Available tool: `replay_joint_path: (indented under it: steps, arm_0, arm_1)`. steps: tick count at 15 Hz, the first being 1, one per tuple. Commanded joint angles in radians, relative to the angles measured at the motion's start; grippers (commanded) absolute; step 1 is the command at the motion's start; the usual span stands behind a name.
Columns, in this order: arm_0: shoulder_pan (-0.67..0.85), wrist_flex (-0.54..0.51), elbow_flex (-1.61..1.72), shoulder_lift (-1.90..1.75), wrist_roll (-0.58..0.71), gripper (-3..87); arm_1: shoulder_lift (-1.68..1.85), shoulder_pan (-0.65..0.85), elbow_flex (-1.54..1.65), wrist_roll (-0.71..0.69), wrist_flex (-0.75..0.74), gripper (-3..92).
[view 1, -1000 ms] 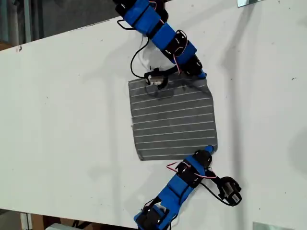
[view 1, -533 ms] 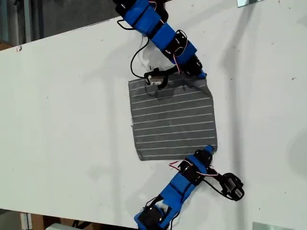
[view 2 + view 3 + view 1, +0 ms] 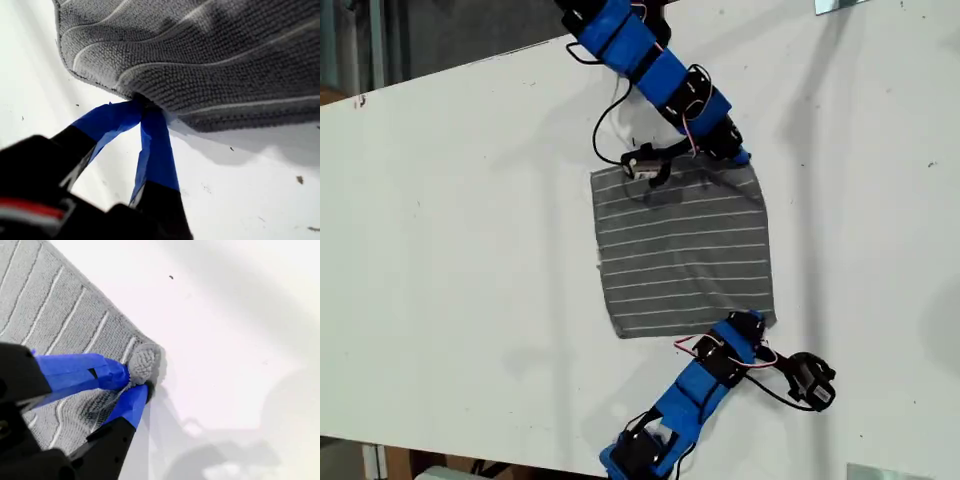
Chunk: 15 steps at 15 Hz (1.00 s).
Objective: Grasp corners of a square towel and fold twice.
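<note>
towel (image 3: 682, 250), flat mid-tabletop (image 3: 460, 250); my first gripper (image 3: 142, 107) pinching one raised corner (image 3: 135, 97), my second gripper (image 3: 135, 380) clamped on another corner (image 3: 144, 362); advise lifting both evenly, keeping the edge taut, to fold squarely across.

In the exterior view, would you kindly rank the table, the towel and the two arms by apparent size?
1. The table, largest.
2. The towel.
3. The two blue arms, near the view's top and bottom, look alike; both run out of frame, so I leave them unranked.
</note>
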<state>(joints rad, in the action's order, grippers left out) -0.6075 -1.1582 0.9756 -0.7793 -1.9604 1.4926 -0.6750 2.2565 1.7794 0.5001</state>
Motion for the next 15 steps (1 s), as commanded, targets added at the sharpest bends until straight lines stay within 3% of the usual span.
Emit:
replay_joint_path:
  steps: [1, 6, 15]
  arm_0:
    - [-0.011, -0.06, -0.009, -0.02, -0.02, -0.1]
    - [0.063, -0.321, -0.086, -0.123, 0.038, -0.2]
    - [0.186, -0.472, -0.12, -0.387, 0.282, -0.2]
  arm_1:
    - [0.003, 0.003, -0.04, -0.012, 0.064, -0.1]
    - [0.08, 0.06, -0.273, -0.104, 0.426, -0.1]
    - [0.236, 0.144, -0.529, -0.225, 0.709, -0.1]
